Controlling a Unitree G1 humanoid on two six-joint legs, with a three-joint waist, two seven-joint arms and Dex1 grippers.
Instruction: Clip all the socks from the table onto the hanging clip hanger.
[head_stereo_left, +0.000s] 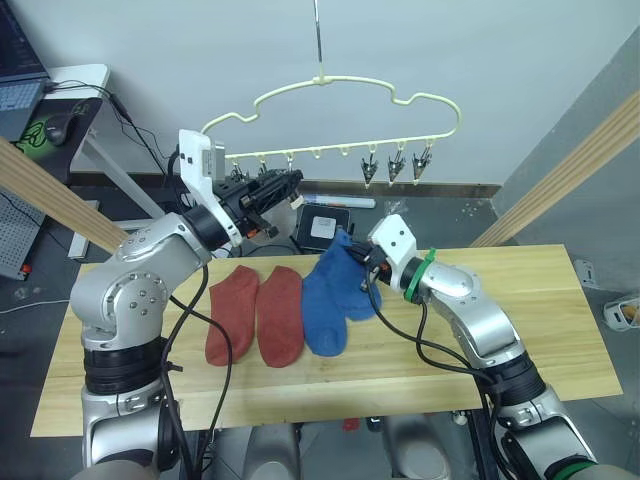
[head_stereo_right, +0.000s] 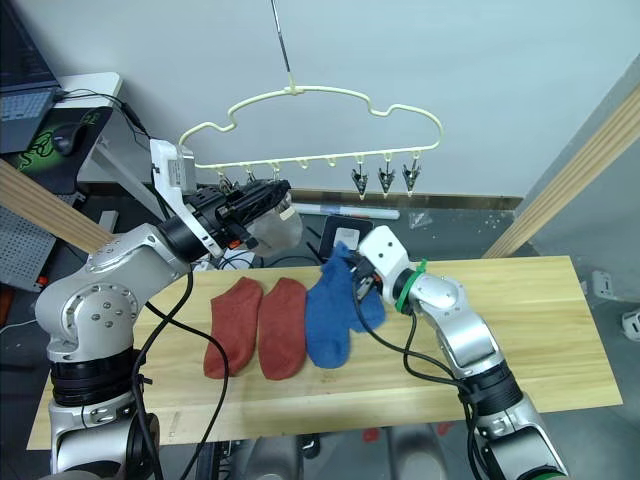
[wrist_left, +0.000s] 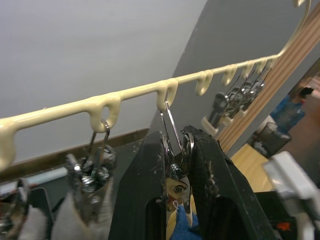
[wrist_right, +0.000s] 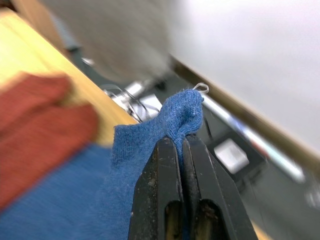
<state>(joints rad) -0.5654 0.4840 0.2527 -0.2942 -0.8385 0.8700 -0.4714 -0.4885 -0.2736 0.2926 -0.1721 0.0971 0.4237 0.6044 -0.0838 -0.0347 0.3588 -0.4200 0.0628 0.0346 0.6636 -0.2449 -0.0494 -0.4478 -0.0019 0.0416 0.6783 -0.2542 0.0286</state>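
While a soft blue knit sock (head_stereo_left: 338, 262) is being lifted by its edge off the long light-wood counter (head_stereo_left: 560, 330), a small shiny metal clip (wrist_left: 176, 167) is being squeezed up on the thin pale-yellow wire hanger (head_stereo_left: 330, 90) with the wavy cloud shape. The right claw (wrist_right: 181, 145) is pinched fully shut on a fold at the top of that sock, as is seen in the right wrist view. The left claw (wrist_left: 177, 150) is closed around the clip, which is hanging from one loop of the hanger bar.

Most of the held sock is draped down and is touching the counter. A second blue sock (head_stereo_left: 328, 315) is lying flat beside it, partly under it. Two rust-red socks (head_stereo_left: 255, 312) are lying flat side by side, just to the robot's left of the blue ones. Something pale grey (head_stereo_right: 278, 226) is hanging by the left claw, likely a sock already clipped.

Several things could go wrong from here. Only a small fold is being gripped, so the sock could be dropped if it is tugged. The clip could be let slip from the left claw before the sock edge is pushed in. The hanger is hung on a thin hook (head_stereo_left: 317, 30), so it could be swung away when it is bumped. The other blue sock could be dragged along.
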